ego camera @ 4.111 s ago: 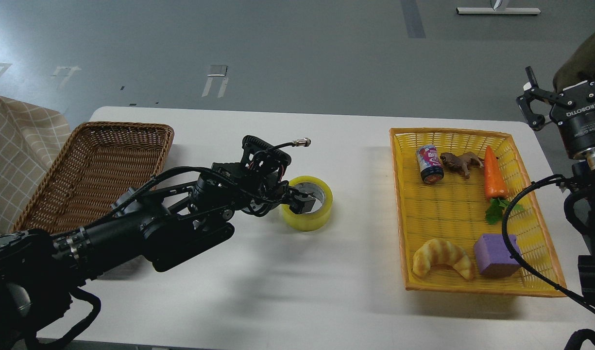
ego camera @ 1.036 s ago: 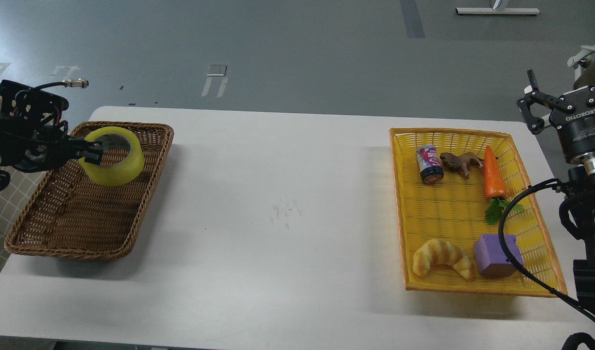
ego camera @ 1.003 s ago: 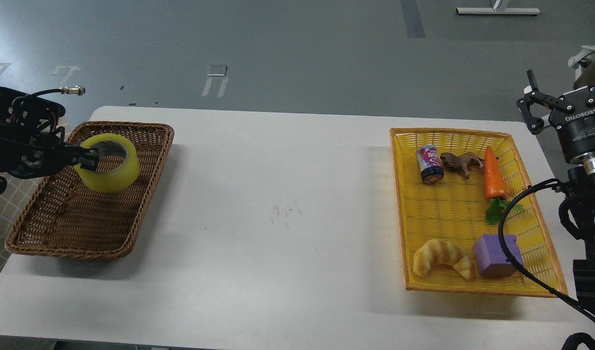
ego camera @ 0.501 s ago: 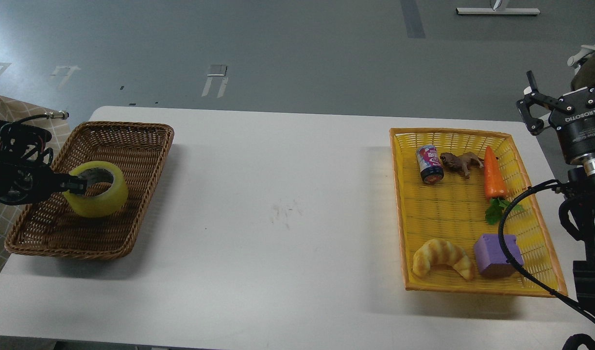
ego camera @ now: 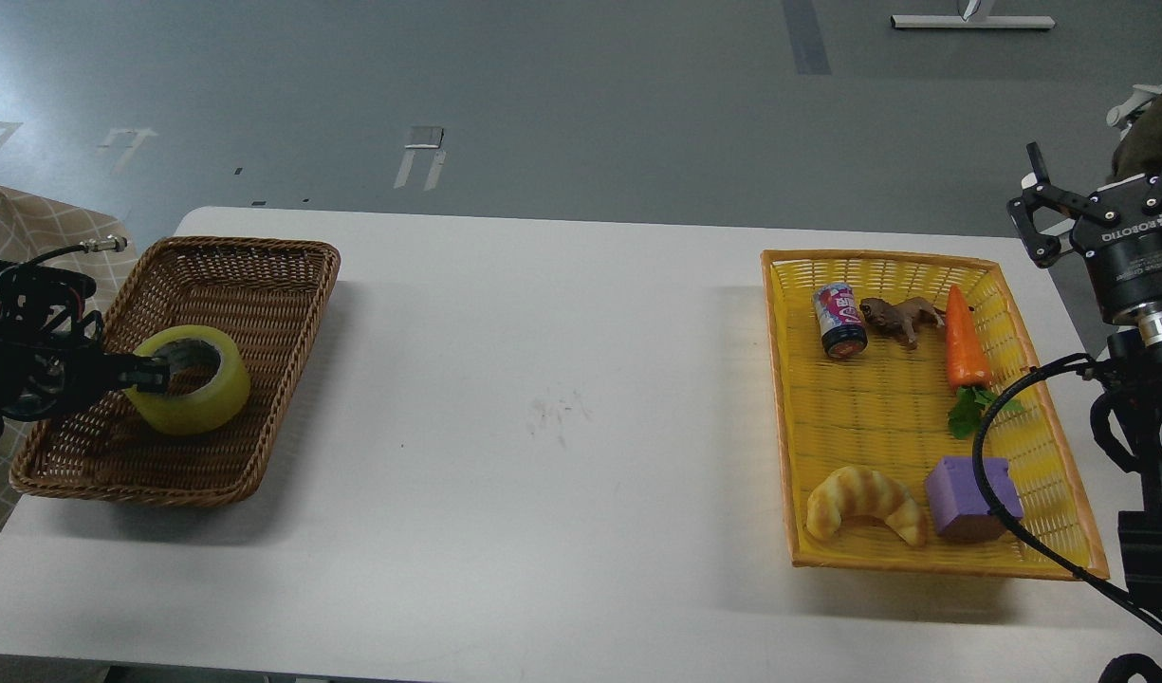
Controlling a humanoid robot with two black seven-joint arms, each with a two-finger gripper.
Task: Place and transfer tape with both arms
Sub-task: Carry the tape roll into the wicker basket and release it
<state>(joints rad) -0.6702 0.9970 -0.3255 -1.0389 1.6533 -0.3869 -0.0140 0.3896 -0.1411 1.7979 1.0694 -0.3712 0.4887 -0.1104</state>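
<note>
The tape [ego camera: 193, 391], a yellow translucent roll with a grey-white core, lies flat inside the brown wicker basket [ego camera: 249, 285] at the table's left. My left gripper [ego camera: 150, 374] comes in from the left edge and is shut on the roll's left wall, with one finger inside the core. My right gripper [ego camera: 1100, 182], marked ROBOTIQ, is held up at the far right edge, beyond the table's back right corner. It is open and empty.
A yellow basket [ego camera: 1064, 531] at the right holds a small can [ego camera: 839, 321], a brown toy animal [ego camera: 898, 316], a carrot [ego camera: 963, 340], a croissant [ego camera: 865, 503] and a purple block [ego camera: 969, 497]. A checked cloth [ego camera: 21, 223] lies left of the table.
My left gripper carried the tape from the table's middle over to the wicker basket and lowered it onto the basket floor. In the last half second it barely moved. The right arm stayed still.
</note>
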